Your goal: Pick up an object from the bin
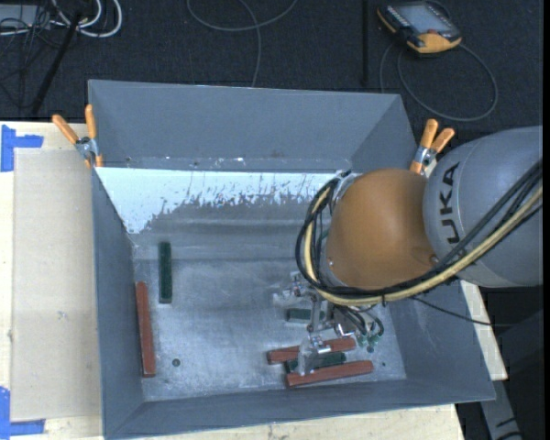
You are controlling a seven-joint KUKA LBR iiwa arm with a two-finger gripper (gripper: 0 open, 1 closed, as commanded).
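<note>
My gripper (316, 337) sits low over the red-brown sticks (330, 370) in the bin's (257, 145) near-right corner. Can't tell its opening or any hold. I judge the pick not done.

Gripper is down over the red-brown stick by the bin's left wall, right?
No. In the camera view the gripper is down over the red-brown sticks at the lower right of the bin; the red-brown stick by the left wall lies well apart from it.
</note>
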